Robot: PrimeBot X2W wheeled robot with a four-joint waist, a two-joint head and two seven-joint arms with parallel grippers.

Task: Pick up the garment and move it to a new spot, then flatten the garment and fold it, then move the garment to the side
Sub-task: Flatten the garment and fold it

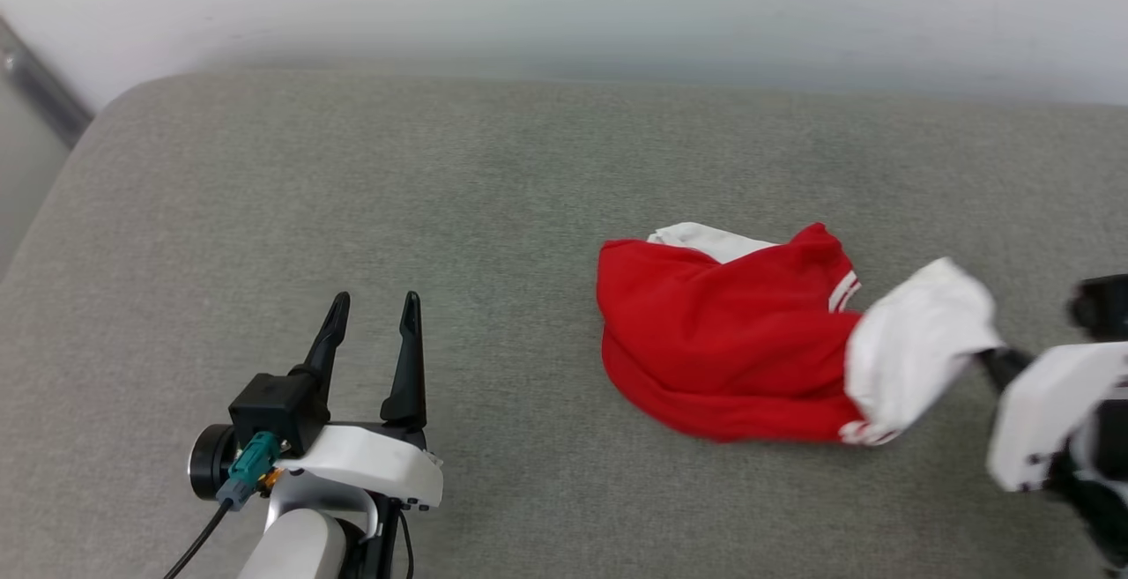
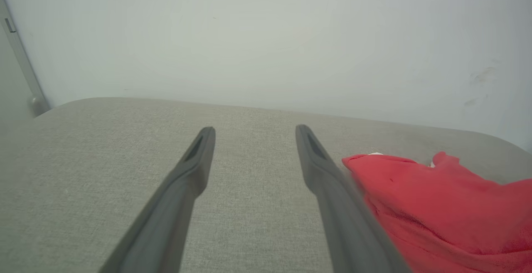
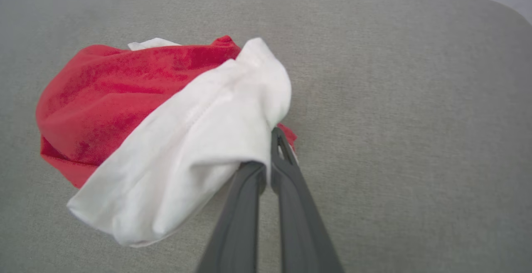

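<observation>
Head view, garment (image 1: 731, 341) stretched left-right, white sleeve (image 1: 916, 359) pinched by right hand (image 1: 994, 357)

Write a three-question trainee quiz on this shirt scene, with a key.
1. True or false: the left end effector stands open, apart from the garment.
2. Which part of the garment does the right end effector pinch? A) red body B) white sleeve C) printed front
3. Short answer: does the garment lie flat or bunched up on the grey padded surface?
Key: 1 true; 2 B; 3 bunched up.
</observation>
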